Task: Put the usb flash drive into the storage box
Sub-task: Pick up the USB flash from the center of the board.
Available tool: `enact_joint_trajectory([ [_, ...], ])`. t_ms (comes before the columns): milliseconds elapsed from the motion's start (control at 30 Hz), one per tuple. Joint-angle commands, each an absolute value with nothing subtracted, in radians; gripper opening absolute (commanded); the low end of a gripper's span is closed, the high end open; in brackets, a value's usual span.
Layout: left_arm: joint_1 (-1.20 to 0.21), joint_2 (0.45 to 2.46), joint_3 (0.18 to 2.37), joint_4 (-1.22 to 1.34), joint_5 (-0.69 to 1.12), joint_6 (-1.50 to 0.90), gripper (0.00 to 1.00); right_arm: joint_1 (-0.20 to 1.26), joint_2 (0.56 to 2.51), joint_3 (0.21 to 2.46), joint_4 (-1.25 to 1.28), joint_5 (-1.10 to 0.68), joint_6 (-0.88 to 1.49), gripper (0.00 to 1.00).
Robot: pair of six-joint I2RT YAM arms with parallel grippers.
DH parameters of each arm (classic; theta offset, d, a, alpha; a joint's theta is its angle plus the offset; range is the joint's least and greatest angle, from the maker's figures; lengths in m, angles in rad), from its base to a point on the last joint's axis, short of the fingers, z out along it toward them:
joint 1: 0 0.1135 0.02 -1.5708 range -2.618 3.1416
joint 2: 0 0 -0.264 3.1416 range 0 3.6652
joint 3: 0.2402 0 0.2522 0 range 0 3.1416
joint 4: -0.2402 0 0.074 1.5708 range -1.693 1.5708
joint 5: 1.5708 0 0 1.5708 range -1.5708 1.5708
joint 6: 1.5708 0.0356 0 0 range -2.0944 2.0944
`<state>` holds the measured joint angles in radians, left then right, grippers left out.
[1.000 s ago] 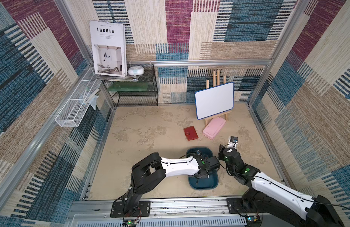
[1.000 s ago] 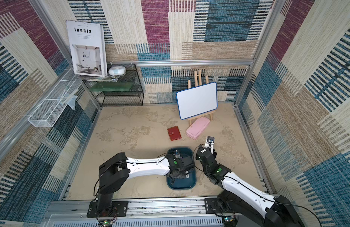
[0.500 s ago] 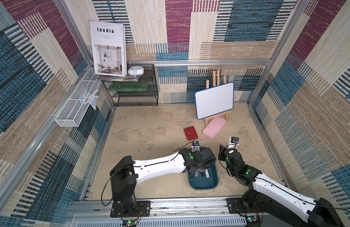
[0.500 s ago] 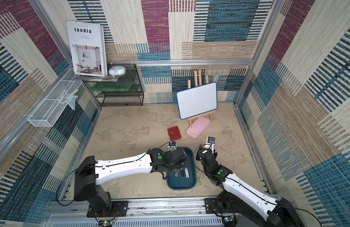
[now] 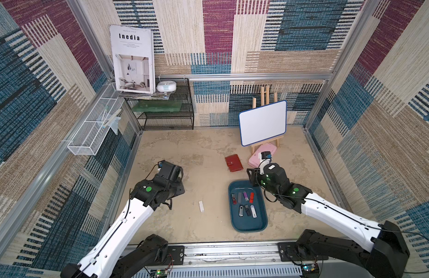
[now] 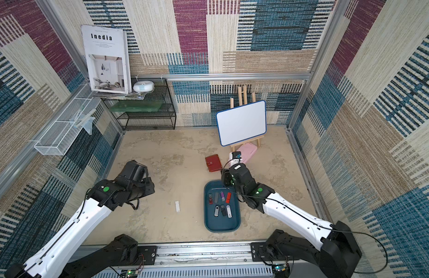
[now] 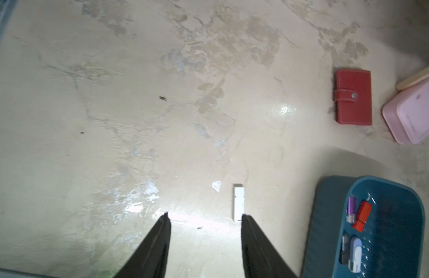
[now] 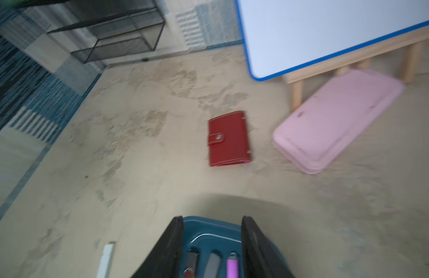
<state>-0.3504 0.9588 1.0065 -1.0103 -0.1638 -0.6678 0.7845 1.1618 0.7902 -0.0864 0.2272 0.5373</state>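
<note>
One white usb flash drive (image 5: 201, 206) is lying on the worktop (image 5: 196, 156) near the storage box (image 5: 247, 226), outside its rim; several others (image 5: 245, 196) are sitting inside. The left gripper (image 7: 205, 214) is hanging farther from the box than the drive, jaws apart, empty; the right gripper (image 8: 211, 217) is hovering over one end of the box, also apart. Probably the left should be straddling the drive's narrow sides, descending squarely.

The left arm (image 5: 126, 216) and the right arm (image 5: 333, 211) are long white tubes with chunky black joints. Each has a round green dot (image 5: 149, 189) near the wrist. Thin black cables (image 6: 367, 234) loop along them. The fingers (image 7: 155, 245) are black and pointy, maybe rubbery.
</note>
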Motion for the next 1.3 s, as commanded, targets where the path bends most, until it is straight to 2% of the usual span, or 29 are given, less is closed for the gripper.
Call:
enact_joint_trajectory([
  [0, -0.220, 0.945, 1.021, -1.059, -0.090, -0.500, 0.54, 0.873, 1.287, 0.921, -0.186, 0.102, 0.610, 0.46],
  [200, -0.084, 0.965, 0.994, -1.002, 0.057, -0.460, 0.54, 1.041, 1.593, 1.157, -0.326, 0.107, 0.643, 0.47],
  [500, -0.065, 0.945, 0.976, -0.986, 0.074, -0.464, 0.54, 1.174, 1.913, 1.359, -0.425, 0.117, 0.659, 0.49],
  [1000, -0.064, 0.923, 0.968, -0.985, 0.062, -0.473, 0.54, 1.218, 2.144, 1.534, -0.529, 0.173, 0.668, 0.50],
  [1267, -0.065, 0.922, 0.967, -0.985, 0.066, -0.473, 0.54, 1.249, 2.216, 1.600, -0.666, 0.283, 0.671, 0.42],
])
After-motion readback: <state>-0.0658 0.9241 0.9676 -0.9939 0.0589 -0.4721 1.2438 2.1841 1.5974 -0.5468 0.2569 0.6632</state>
